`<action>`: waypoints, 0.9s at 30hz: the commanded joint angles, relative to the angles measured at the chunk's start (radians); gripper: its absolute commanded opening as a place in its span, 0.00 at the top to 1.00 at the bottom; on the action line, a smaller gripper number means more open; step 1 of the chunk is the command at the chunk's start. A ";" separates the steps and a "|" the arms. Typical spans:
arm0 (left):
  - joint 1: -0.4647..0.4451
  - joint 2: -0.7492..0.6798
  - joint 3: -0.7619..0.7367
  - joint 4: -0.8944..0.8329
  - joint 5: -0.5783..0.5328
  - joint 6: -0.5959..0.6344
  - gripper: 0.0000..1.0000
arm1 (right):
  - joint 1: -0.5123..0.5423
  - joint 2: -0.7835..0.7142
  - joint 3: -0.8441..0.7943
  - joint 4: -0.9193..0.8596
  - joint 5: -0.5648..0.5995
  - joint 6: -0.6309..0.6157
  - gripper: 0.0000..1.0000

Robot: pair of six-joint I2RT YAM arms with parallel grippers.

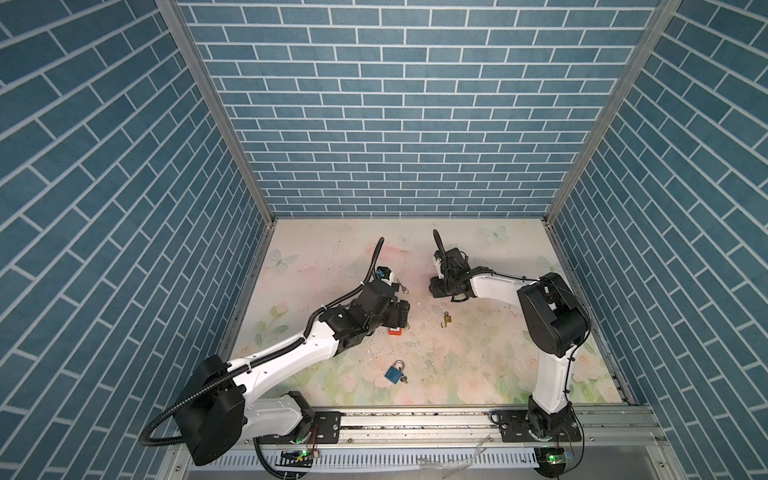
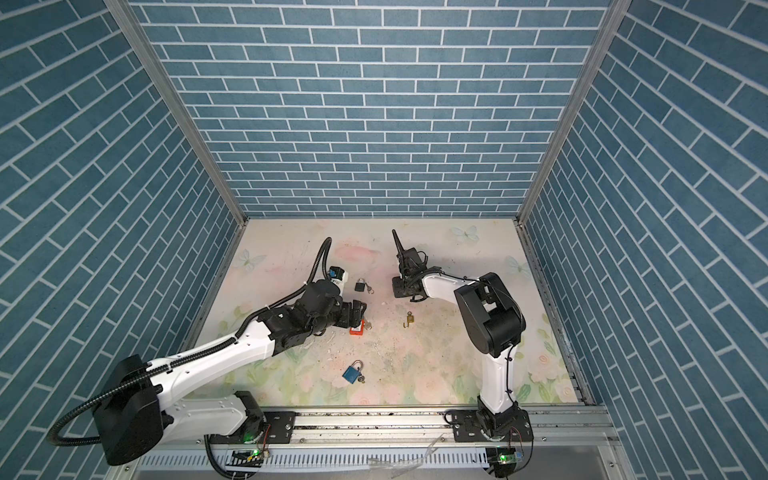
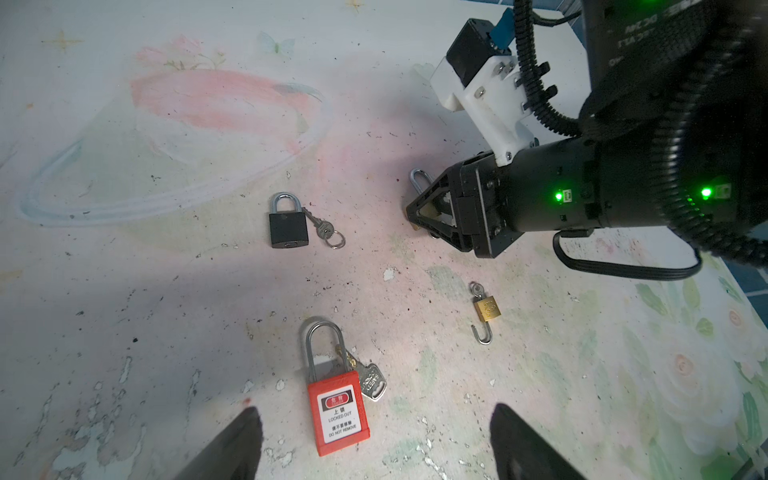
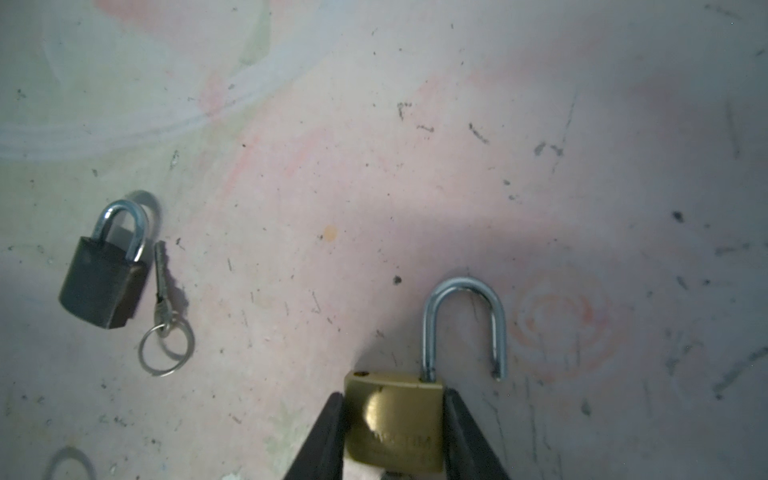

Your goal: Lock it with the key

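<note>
The right gripper (image 4: pixel 394 398) is pinching the large brass padlock (image 4: pixel 395 428) by its body, its open shackle (image 4: pixel 465 286) pointing straight away from the gripper; its key is not showing. Well apart from this padlock, the wide-open left gripper (image 3: pixel 374 411) is hovering.
</note>
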 commanded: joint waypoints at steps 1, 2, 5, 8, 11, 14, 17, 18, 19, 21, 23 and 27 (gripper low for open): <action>0.001 -0.021 0.001 0.001 -0.016 -0.012 0.13 | 0.032 0.046 0.019 -0.126 0.059 0.054 0.69; 0.001 -0.023 0.001 0.001 -0.019 -0.013 0.13 | 0.042 0.045 0.026 -0.140 0.071 0.063 0.69; 0.002 -0.022 0.005 0.003 -0.023 -0.013 0.13 | 0.070 0.035 0.039 -0.192 0.109 0.124 0.69; 0.001 -0.016 0.014 0.003 -0.027 -0.011 0.13 | 0.096 0.016 0.035 -0.216 0.136 0.183 0.67; 0.002 -0.010 0.018 0.005 -0.030 -0.014 0.13 | 0.119 -0.006 0.020 -0.204 0.139 0.217 0.66; 0.001 -0.002 0.024 0.002 -0.036 -0.020 0.13 | 0.123 -0.028 0.014 -0.192 0.130 0.228 0.63; 0.001 0.012 0.045 -0.018 -0.037 -0.012 0.13 | 0.123 -0.080 0.008 -0.169 0.131 0.224 0.57; 0.002 0.020 0.057 -0.030 -0.040 -0.012 0.13 | 0.123 -0.103 0.001 -0.160 0.131 0.225 0.55; 0.002 0.031 0.073 -0.046 -0.047 -0.012 0.13 | 0.123 -0.132 -0.004 -0.152 0.134 0.226 0.52; 0.001 0.052 0.104 -0.071 -0.061 -0.016 0.13 | 0.121 -0.194 -0.019 -0.135 0.142 0.217 0.48; -0.003 0.077 0.136 -0.092 -0.071 -0.031 0.13 | 0.121 -0.270 -0.048 -0.117 0.164 0.216 0.45; -0.030 0.142 0.203 -0.113 -0.100 -0.060 0.13 | 0.098 -0.431 -0.151 -0.081 0.212 0.231 0.43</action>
